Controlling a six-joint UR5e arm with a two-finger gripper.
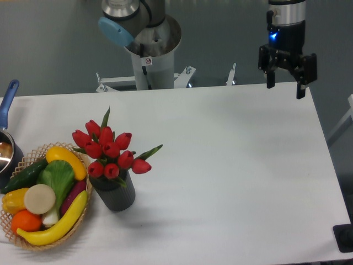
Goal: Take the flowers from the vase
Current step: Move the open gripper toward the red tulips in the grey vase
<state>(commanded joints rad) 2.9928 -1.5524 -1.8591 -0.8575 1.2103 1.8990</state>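
Camera view: the flowers (110,149) stand in the vase (115,193) at the table's (231,165) front left, just beside a wicker basket (44,243) of toy vegetables, with a blue-handled pot (6,141) behind. Well apart, at the far right edge, the gripper (285,88) hangs empty, fingers parted.

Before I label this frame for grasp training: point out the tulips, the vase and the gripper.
tulips (110,149), fixed camera, central red bud
vase (117,197), fixed camera, ribbed side
gripper (285,86), fixed camera, midway between fingertips

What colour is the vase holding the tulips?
Dark grey ribbed cylindrical vase, clearest in the fixed camera view.
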